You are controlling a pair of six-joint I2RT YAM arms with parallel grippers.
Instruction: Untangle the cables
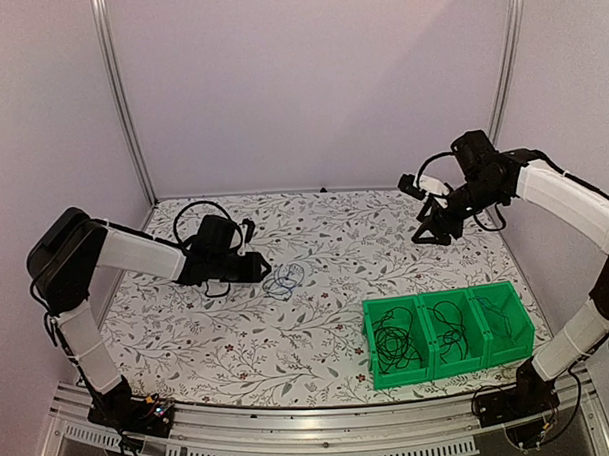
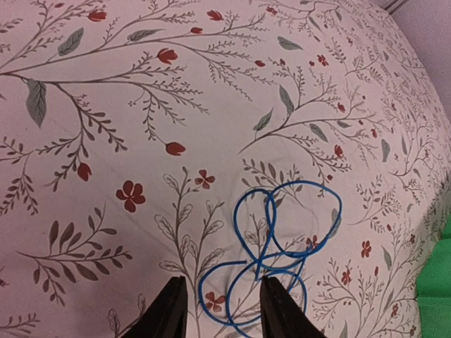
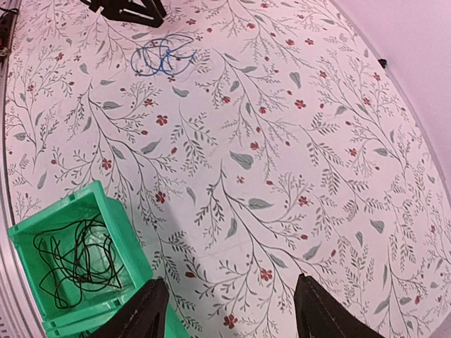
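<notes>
The step in hand, as I judge it, is the pickup of the blue cable point(image 2: 266, 255), which lies loose in several overlapping loops on the worktop point(image 1: 324, 222), left of its middle and about halfway between the far and near edges. To do it well, the left claw point(image 2: 223, 282) should drop until its fingertips all but touch the worktop, then close on a single strand or one crossing, not on a bundle of loops. A slow, straight lift should then let the coils hang free and fall open instead of tightening into a knot. Pinching too high risks the thin wire slipping out.

The left claw stands partly apart, its two dark fingers straddling the nearest loops of the blue cable. Nothing is clamped yet, and whether the tips touch the wire I cannot tell.

The right claw point(image 3: 230, 279) hangs above the right side of the worktop, toward the far edge, jaws wide apart and holding nothing. Black cables point(image 1: 397, 343) already lie coiled in the green bins point(image 1: 442, 296) at the near right corner; what the right-hand compartment holds is hard to tell.
</notes>
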